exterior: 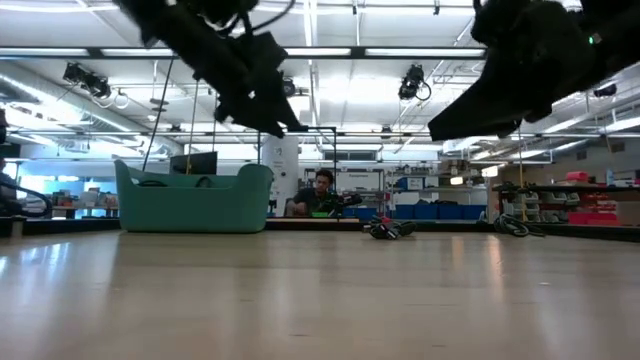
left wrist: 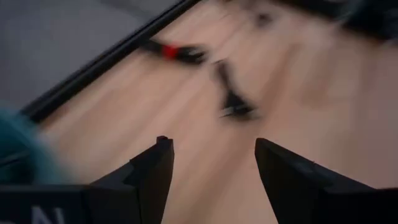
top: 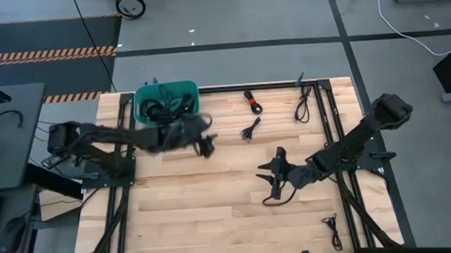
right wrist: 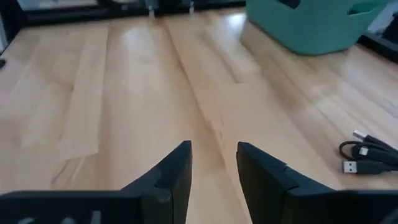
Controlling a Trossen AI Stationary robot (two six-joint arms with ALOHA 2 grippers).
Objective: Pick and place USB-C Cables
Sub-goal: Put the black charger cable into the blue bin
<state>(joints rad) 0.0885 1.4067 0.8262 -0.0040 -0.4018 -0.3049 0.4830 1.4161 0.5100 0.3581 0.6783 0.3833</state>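
Note:
The teal bin (top: 165, 103) stands at the table's far left with several black USB-C cables (top: 162, 108) lying inside it. Loose cables lie on the wood: a red-tied one (top: 253, 101) (left wrist: 177, 51), one near the middle (top: 251, 129) (right wrist: 367, 155), one at the far right (top: 303, 106) and one near the front right corner (top: 332, 230). My left gripper (top: 205, 146) (left wrist: 211, 146) hangs open just right of the bin, above the table, with nothing between its fingers. My right gripper (top: 269, 175) (right wrist: 213, 146) hovers open with a narrow gap over bare wood at mid-table, pointing toward the bin.
Black frame rails (top: 332, 136) run across the table near both arm bases and along its far edge. A desk (top: 0, 156) stands left of the table. A white cord (top: 399, 22) lies on the floor beyond. A person (exterior: 322, 190) sits far behind the table.

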